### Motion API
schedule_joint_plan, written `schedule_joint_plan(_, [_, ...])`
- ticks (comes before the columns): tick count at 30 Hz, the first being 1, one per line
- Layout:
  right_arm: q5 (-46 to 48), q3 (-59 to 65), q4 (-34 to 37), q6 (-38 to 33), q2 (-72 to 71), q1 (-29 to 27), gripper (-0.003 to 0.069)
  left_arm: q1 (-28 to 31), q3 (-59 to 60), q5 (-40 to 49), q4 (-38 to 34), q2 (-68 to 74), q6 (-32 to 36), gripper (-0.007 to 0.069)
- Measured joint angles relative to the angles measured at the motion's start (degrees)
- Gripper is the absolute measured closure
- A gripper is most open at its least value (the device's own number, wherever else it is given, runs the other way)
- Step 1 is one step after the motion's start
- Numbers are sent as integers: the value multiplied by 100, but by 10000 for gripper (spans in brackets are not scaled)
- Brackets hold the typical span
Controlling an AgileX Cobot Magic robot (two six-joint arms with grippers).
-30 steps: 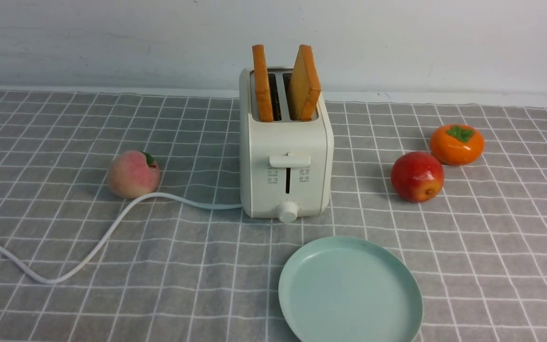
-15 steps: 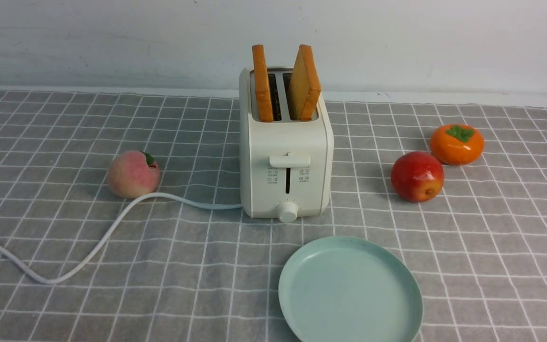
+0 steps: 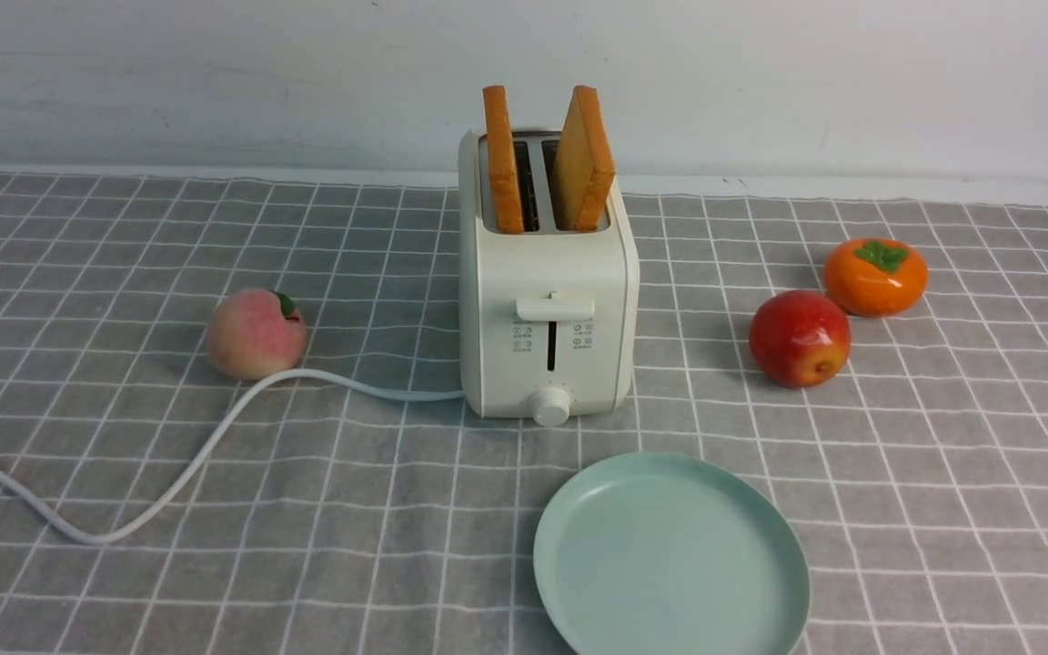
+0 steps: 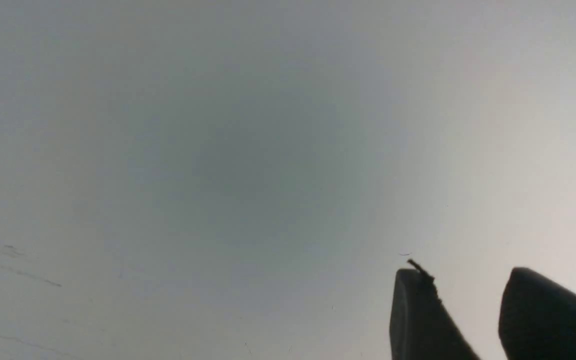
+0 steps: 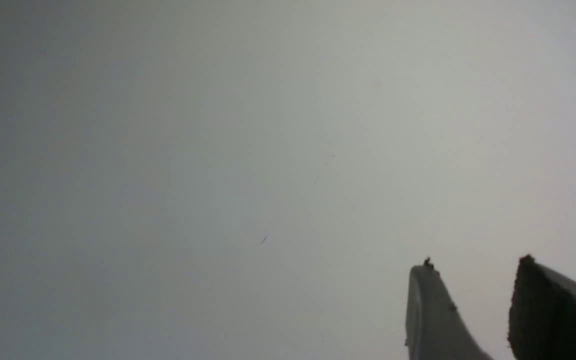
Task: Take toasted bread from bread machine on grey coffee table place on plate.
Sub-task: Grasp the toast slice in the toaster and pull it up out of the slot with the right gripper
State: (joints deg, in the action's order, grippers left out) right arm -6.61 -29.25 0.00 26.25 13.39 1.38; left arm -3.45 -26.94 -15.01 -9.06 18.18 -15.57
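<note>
The cream-white bread machine (image 3: 547,273) stands upright in the middle of the grey coffee table (image 3: 942,473). Two slices of toasted bread stick up from its slots, one on the left (image 3: 503,159) and one on the right (image 3: 583,159) that leans a little. The pale mint-green plate (image 3: 670,555) lies bare just in front of the machine, slightly to the right. Neither arm shows in the front view. My left gripper (image 4: 463,275) and my right gripper (image 5: 475,265) each face a blank pale surface, open with nothing between their fingers.
A peach (image 3: 256,334) sits left of the bread machine, and the white cord (image 3: 196,455) curves past it to the table's left edge. A red apple (image 3: 799,338) and an orange persimmon (image 3: 875,276) lie to the right. A white wall backs the table.
A small dark shape at the lower left edge of the front view has gone out of sight. The toast, bread machine, plate and fruit have not moved.
</note>
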Motion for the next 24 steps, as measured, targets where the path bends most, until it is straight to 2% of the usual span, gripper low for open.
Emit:
schedule_joint_plan(2, [955,-1183,-60,0,878,0,419,0,-1358,1300,0,1126,-5,387])
schedule_joint_plan(7, [2835,-2360,-785,0,2120,0,419,0,-3057,3970,0,2708,-5,387])
schedule_joint_plan(10, [3601,-2513,-1250,17,2733,0,419,0,-3373,4943,0,3371,-5,387])
schedule_joint_plan(14, [3950,-2502,-1250,25,3304,0,419,0,-3380,5499,-231,3883,-5,387])
schedule_joint_plan(17, [4018,-2440,-875,25,3772,0,419,0,-3254,5838,-749,4223,1,387])
schedule_joint_plan(19, [4077,-2433,-141,-122,4361,77,419,0,-3059,6215,-1397,4533,248,387])
schedule_joint_plan(22, [4433,-2614,865,-908,5093,329,419,0,-2875,6570,-2039,4794,823,387])
schedule_joint_plan(23, [4679,-2812,1310,-1490,5556,500,419,0,-2837,6692,-2252,4871,1083,387])
schedule_joint_plan(24, [4720,-2851,1383,-1490,5624,500,419,0,-2837,6717,-2290,4884,1137,387])
